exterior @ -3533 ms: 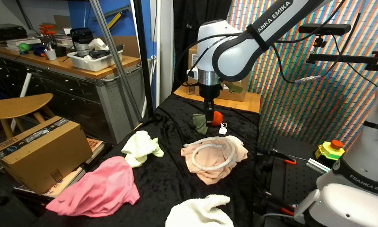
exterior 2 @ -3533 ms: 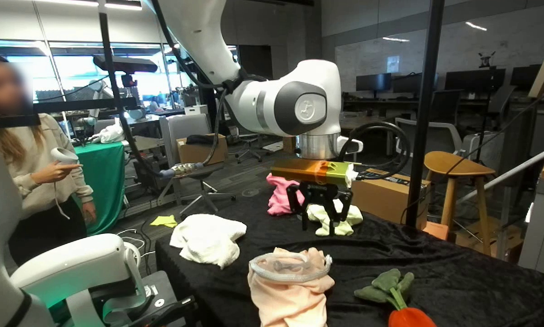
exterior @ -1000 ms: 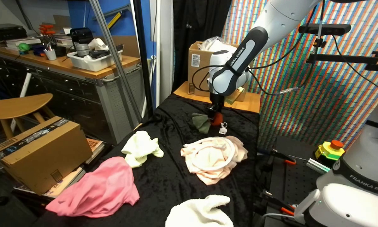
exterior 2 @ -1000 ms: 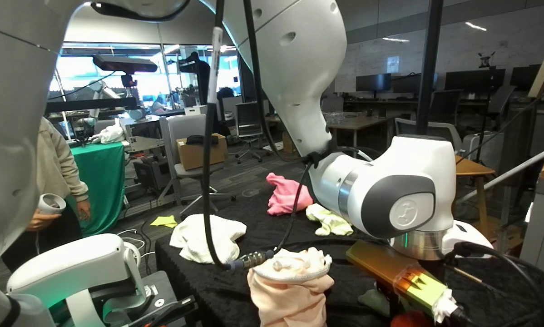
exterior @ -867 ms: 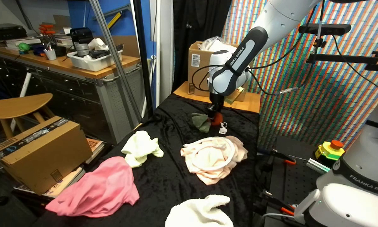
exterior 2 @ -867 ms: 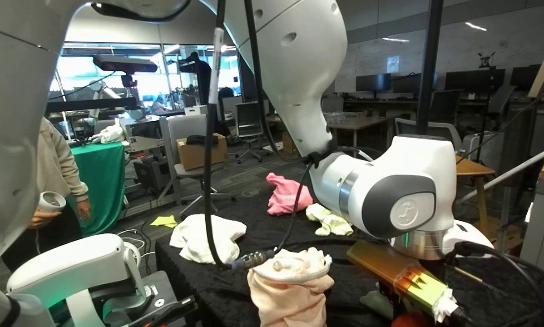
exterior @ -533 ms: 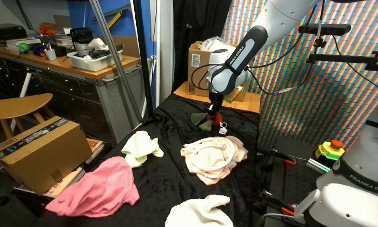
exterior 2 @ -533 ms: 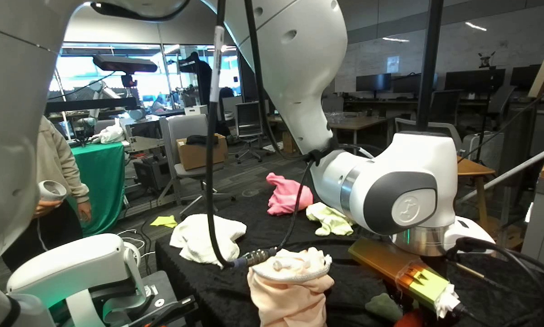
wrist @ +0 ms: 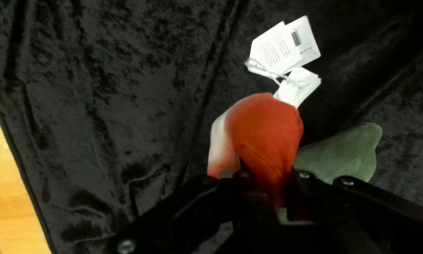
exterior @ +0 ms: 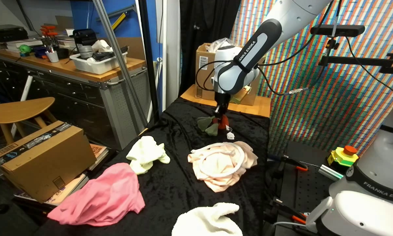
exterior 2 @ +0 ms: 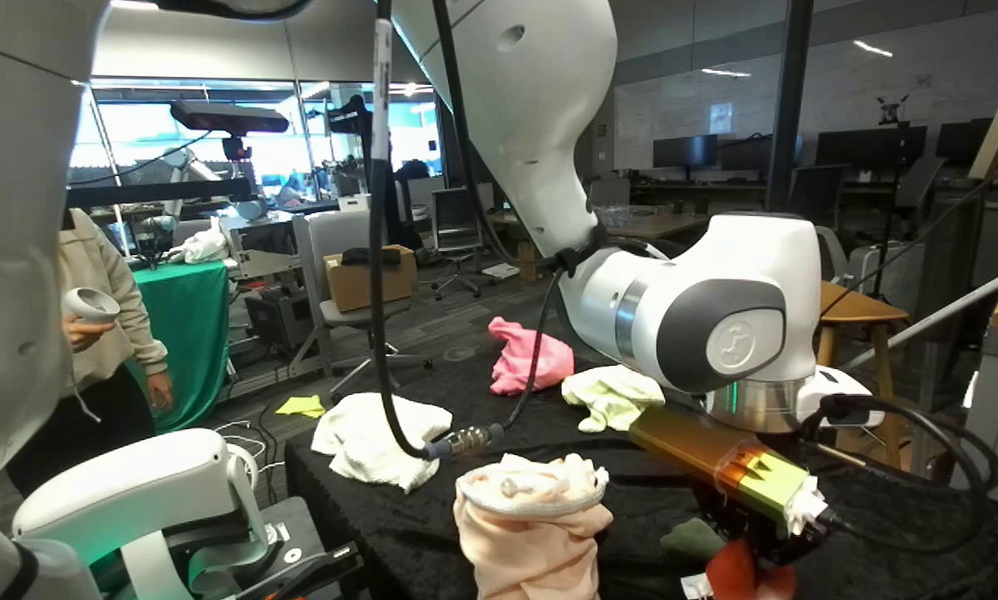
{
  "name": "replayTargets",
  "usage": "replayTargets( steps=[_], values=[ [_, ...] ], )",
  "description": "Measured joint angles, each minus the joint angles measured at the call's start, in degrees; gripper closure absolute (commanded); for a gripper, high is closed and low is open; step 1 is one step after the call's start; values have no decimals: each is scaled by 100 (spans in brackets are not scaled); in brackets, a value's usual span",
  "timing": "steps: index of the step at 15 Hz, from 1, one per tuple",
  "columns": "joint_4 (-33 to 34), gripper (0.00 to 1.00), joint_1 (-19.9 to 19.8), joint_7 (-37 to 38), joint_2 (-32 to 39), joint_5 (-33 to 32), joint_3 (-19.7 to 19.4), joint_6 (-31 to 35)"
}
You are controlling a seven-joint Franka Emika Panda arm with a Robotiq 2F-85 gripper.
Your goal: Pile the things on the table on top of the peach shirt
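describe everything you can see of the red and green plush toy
The plush toy looks like fuzzy cloth, with a rounded orange-red end and dull green leaf-like flaps toward the other. White tags, one bearing a barcode, are fixed to the red end. The gripper pinches its red part, leaving the rounded end poking out. It looks sideways rather than upright, over the black cloth and apart from the peach shirt; whether its underside touches the cloth isn't clear.

On the black table (exterior: 163, 203), a crumpled pink garment (exterior: 104, 196), yellowish cloth (exterior: 145, 154) and white cloth (exterior: 206, 223) lie apart from the bunched peach shirt (exterior: 219, 164); near it, 1 gripped red, green-leaved plush toy (wrist: 264, 134).
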Motion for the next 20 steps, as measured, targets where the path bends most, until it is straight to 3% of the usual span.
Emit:
replayTargets(
  steps=[6,11,18,19,20],
  values=[
    [-425,96,71,-540,-884,0,404,-449],
    [-1003,96,460,-720,-1544,1,764,-475],
    [-1258,94,1007,-600,-1626,-21,978,-453],
    [-1265,57,1034,-578,-1603,-27,978,-453],
    [-1266,57,1048,-567,-1577,-30,978,-453]
  ],
)
